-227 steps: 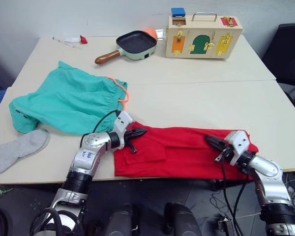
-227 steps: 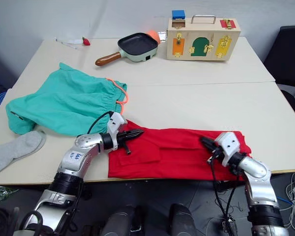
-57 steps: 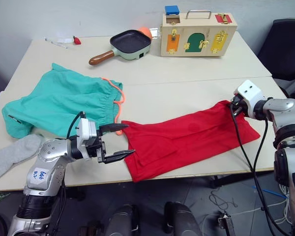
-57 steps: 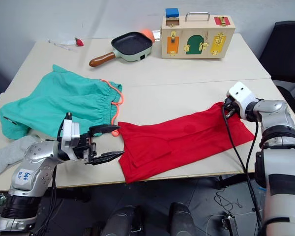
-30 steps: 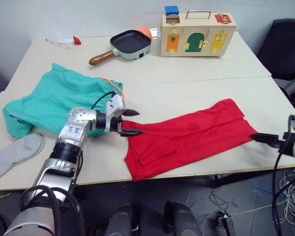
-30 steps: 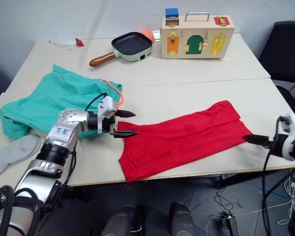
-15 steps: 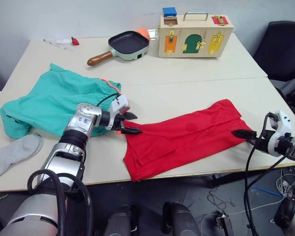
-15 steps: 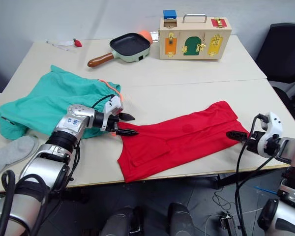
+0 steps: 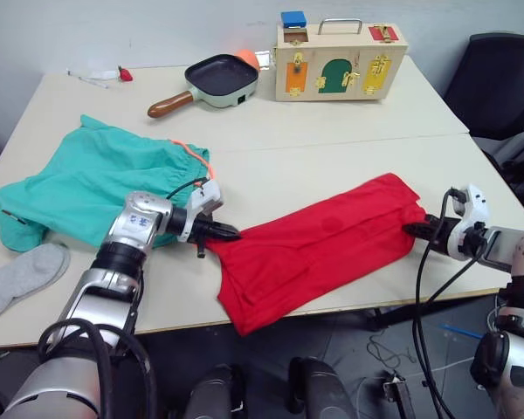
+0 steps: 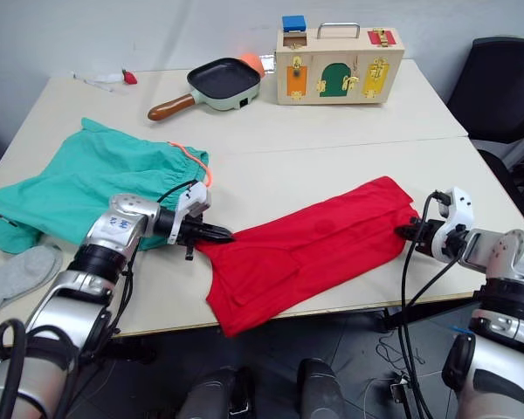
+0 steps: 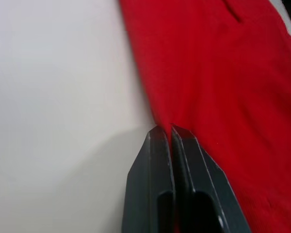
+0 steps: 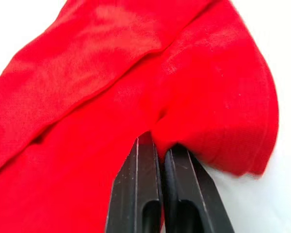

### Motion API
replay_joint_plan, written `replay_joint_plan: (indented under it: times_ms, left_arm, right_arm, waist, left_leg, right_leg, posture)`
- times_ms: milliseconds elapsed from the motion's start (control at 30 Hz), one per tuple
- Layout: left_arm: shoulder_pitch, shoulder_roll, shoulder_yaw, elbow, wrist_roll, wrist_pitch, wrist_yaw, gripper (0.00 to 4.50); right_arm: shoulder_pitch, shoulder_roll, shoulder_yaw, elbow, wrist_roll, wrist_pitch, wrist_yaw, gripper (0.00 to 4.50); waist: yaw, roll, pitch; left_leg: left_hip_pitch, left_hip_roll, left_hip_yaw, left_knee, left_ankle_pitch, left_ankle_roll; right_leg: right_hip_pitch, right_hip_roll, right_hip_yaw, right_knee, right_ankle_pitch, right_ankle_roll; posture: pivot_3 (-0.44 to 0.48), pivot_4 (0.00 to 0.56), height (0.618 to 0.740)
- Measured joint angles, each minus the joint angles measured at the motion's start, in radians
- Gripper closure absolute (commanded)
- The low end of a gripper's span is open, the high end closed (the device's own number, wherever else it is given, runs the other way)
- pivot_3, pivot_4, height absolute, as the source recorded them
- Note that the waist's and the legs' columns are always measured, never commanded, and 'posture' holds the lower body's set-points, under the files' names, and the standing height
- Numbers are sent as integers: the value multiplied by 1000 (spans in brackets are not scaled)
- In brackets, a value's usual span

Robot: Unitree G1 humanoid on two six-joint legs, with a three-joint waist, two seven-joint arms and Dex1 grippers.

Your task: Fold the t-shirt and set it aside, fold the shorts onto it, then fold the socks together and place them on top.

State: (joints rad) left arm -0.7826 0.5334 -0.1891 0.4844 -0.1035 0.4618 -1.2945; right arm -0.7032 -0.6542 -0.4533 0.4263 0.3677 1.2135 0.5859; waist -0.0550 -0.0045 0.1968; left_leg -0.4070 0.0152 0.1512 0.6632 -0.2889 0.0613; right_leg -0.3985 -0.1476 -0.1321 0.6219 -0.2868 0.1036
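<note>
The red t-shirt (image 9: 319, 246) lies folded in a long strip, slanting across the table's front. At the strip's left corner, my left gripper (image 9: 225, 232) is shut on the cloth (image 11: 194, 73). At its right end, my right gripper (image 9: 414, 230) is shut on a pinch of the t-shirt (image 12: 194, 107). The teal shorts (image 9: 92, 184) with an orange drawstring (image 9: 199, 158) lie spread at the left, just behind my left arm. One grey sock (image 9: 19, 278) lies by the front left edge.
At the back of the table (image 9: 332, 157) stand a black frying pan (image 9: 210, 80) and a wooden latch box (image 9: 339, 60). Small items (image 9: 105, 75) lie at the back left. A black chair (image 9: 498, 83) stands to the right of the table.
Both grippers have closed on the t-shirt's ends; half a second ago the left was open at the corner and the right was just off the right edge. The camera shifted slightly.
</note>
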Motion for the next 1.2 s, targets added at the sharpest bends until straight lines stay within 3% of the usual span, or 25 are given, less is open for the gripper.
replay_joint_plan:
  times_ms: [200,367,500,600,733,833,967,1000,1133,1200]
  left_arm:
    - [202,20,38,-380,-57,227,133,4485]
    - [335,-15,110,-576,-105,332,288,4485]
    - [412,-57,155,-684,-164,403,389,4485]
    - [416,-63,195,-716,-204,432,431,3833]
    - [393,-10,199,-709,-227,435,424,2589]
    - [296,61,175,-681,-234,512,426,1621]
    - [126,107,143,-537,-240,507,366,336]
    - [74,98,127,-474,-240,495,348,20]
    - [-97,17,48,-274,-230,450,299,20]
    - [-197,-81,15,-70,-193,367,298,20]
  right_arm:
    - [-158,3,145,259,-81,-345,22,4500]
    - [-286,32,216,492,-145,-591,39,4500]
    - [-333,38,239,619,-172,-668,54,4500]
    - [-350,30,254,646,-184,-666,78,3817]
    - [-347,-36,273,634,-193,-649,135,2432]
    - [-300,-110,291,530,-182,-561,229,1404]
    - [-86,-246,308,193,-77,-266,417,14]
    - [-31,-257,304,77,-33,-178,436,0]
    - [126,-245,261,-296,107,68,419,0]
    - [231,-185,207,-508,167,178,359,0]
  waist:
    - [0,2,1]
    - [2,2,1]
    - [10,2,2]
    - [14,2,2]
    - [25,3,2]
    - [30,4,2]
    - [38,4,2]
    - [40,4,2]
    - [32,4,2]
    - [41,2,2]
  left_leg:
    - [0,0,1,0,1,1]
    - [0,0,1,0,2,0]
    - [0,0,0,0,3,0]
    - [0,0,0,0,3,0]
    - [0,0,0,0,3,0]
    - [-1,-1,-1,0,3,0]
    - [-1,0,-2,0,2,-1]
    - [-1,0,-2,0,2,-1]
    - [-1,0,-1,0,3,-1]
    - [-1,0,-2,1,2,-2]
  right_leg:
    - [0,0,1,0,0,0]
    - [0,0,1,0,0,0]
    - [0,0,1,0,0,0]
    - [1,0,1,0,0,0]
    - [1,0,1,-1,0,0]
    - [0,0,0,-1,0,0]
    - [1,0,-1,-2,0,0]
    - [1,0,-1,-2,0,0]
    - [1,0,-1,-1,0,0]
    - [0,0,-1,-3,0,0]
  posture:
    - [0,150,740]
    - [0,150,740]
    - [0,150,740]
    - [0,150,740]
    - [0,150,740]
    - [0,150,740]
    - [0,150,740]
    - [0,150,740]
    - [0,150,740]
    - [0,150,740]
